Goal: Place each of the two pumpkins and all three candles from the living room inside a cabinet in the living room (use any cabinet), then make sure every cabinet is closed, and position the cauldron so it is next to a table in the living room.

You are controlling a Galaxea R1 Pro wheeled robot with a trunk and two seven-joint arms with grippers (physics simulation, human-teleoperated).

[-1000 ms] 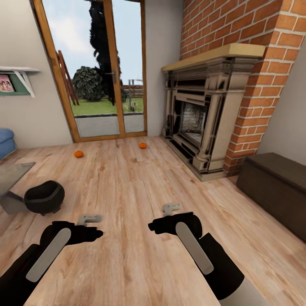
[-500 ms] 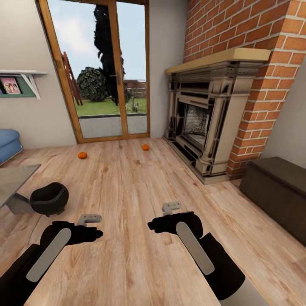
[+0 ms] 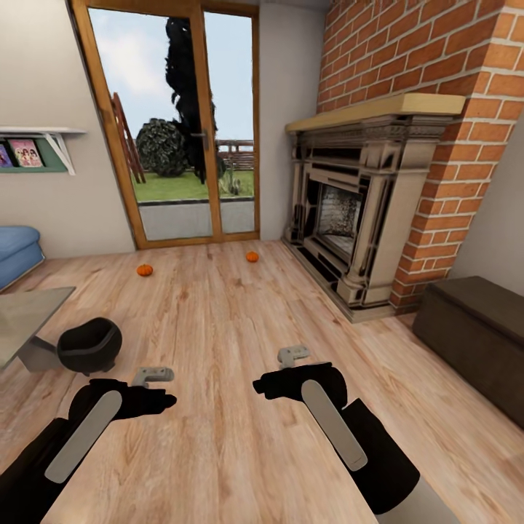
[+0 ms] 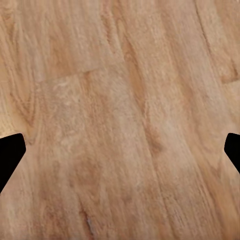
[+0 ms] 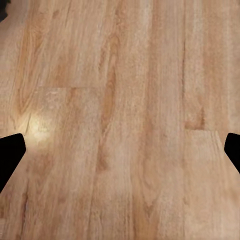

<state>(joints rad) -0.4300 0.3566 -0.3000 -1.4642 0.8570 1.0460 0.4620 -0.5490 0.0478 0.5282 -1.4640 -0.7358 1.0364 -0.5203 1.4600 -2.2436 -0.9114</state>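
Two orange pumpkins lie on the wood floor far ahead, one (image 3: 145,270) before the glass door and one (image 3: 252,257) nearer the fireplace. The black cauldron (image 3: 89,346) stands on the floor at the left, right by the corner of a glass-topped table (image 3: 33,309). The dark brown cabinet (image 3: 473,327) stands shut at the right wall. My left gripper (image 3: 154,375) and right gripper (image 3: 294,355) hover low in front of me, both open and holding nothing. In the wrist views the left gripper (image 4: 120,150) and right gripper (image 5: 120,150) look down at bare floorboards. No candles are in view.
A stone fireplace (image 3: 349,211) in a brick chimney fills the right side. A wood-framed glass door (image 3: 182,145) closes the far wall. A blue sofa (image 3: 16,251) and a wall shelf (image 3: 33,135) are at the left. Open floor stretches ahead to the pumpkins.
The whole picture has shifted a little to the right and downward, so the camera moved. Both arms keep the same pose and both grippers stay open.
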